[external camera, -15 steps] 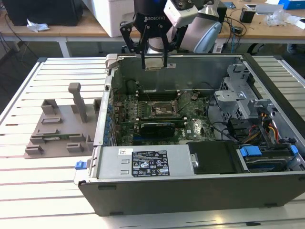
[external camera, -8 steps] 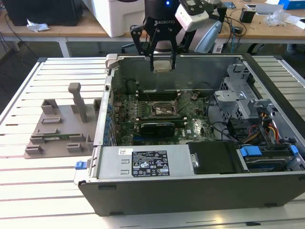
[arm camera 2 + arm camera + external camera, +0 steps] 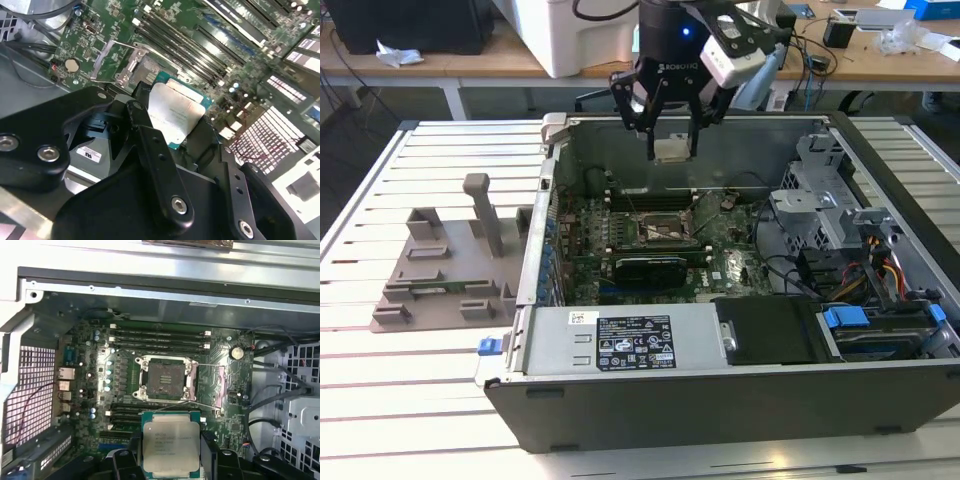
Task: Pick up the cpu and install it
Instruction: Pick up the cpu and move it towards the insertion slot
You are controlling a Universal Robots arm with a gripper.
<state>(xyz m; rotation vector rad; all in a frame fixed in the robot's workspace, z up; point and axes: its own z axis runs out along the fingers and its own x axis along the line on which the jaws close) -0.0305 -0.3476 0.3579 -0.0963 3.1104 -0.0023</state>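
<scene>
The gripper is clamped on two opposite edges of the cpu, holding it in the air over the open case. In the exterior view the cpu is at twelve o'clock of the open socket. The case sits on a pale slatted table, a grey fixture at its nine o'clock; wooden benches with a white box stand at twelve o'clock.
</scene>
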